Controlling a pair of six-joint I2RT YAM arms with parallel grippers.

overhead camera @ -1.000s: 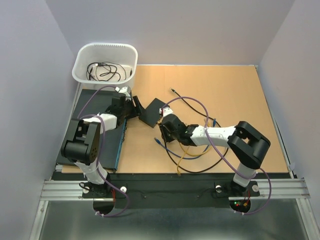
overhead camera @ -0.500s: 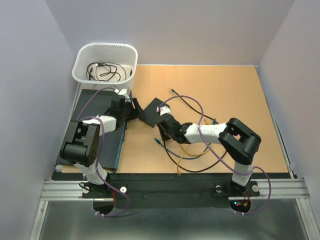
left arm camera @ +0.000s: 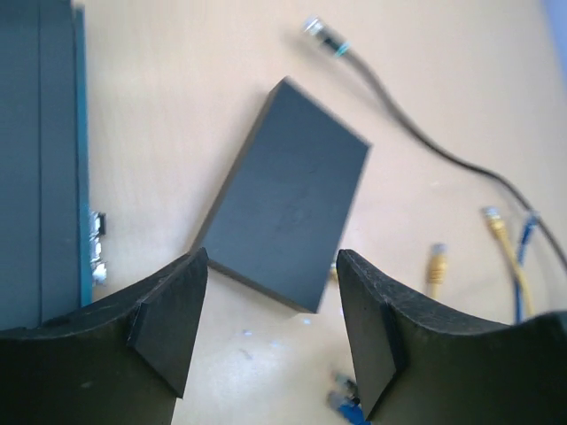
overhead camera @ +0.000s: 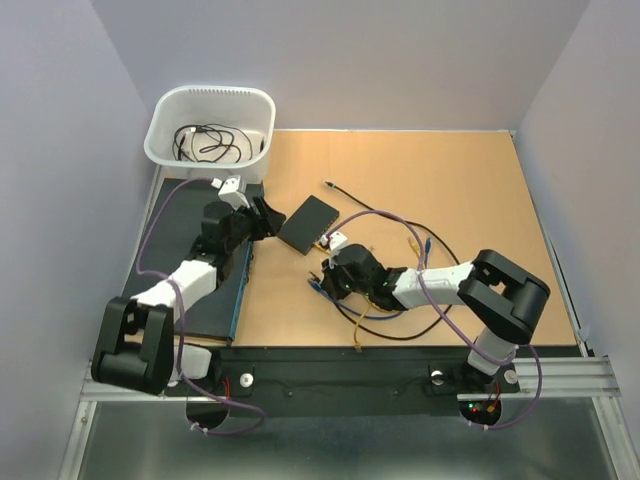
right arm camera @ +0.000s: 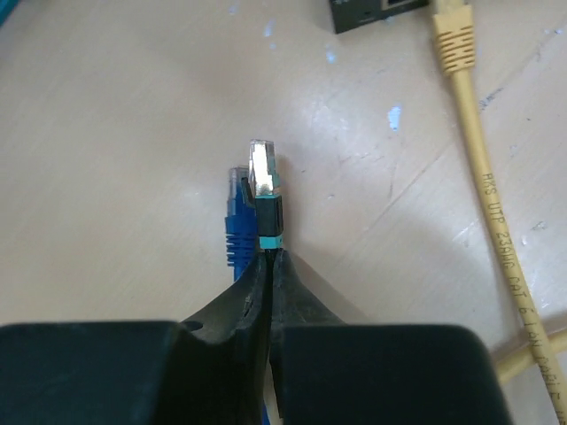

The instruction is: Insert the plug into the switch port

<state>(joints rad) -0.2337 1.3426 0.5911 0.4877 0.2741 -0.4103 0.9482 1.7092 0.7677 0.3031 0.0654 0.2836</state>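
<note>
The plug (right arm camera: 263, 168) is pinched just behind its teal-banded boot by the right gripper (right arm camera: 268, 257). The jaws are shut tight on the thin cable, so the metal-tipped end sticks out free in front. Holding it that far back probably leaves the whole head clear to enter a socket. It also leaves the head free to wobble, so the approach looks to need care. The plug sits low over the table (overhead camera: 450, 180), left of its middle and towards the near edge.

Just beside the plug, a blue plug (right arm camera: 236, 226) lies on the table. A yellow cable (right arm camera: 483, 177) runs past on the other side.

The switch box (overhead camera: 308, 223) lies flat and skewed, a little further from the near edge and apart from the plug. In the right wrist view only its corner shows, with what looks like a socket (right arm camera: 392, 5) on the edge facing the plug. The plug points roughly that way but is not lined up with it.

The left gripper (left arm camera: 270, 301) hovers beside the box on the far side from the plug, jaws apart and holding nothing. It is likely on its way to take the plug from the right gripper.

A second plug (left arm camera: 321, 34) with a matching teal band lies loose beyond the box. A dark panel (left arm camera: 35, 159) lies along the table's left edge, and a white bin (overhead camera: 210, 125) of cables sits at the far left corner.
</note>
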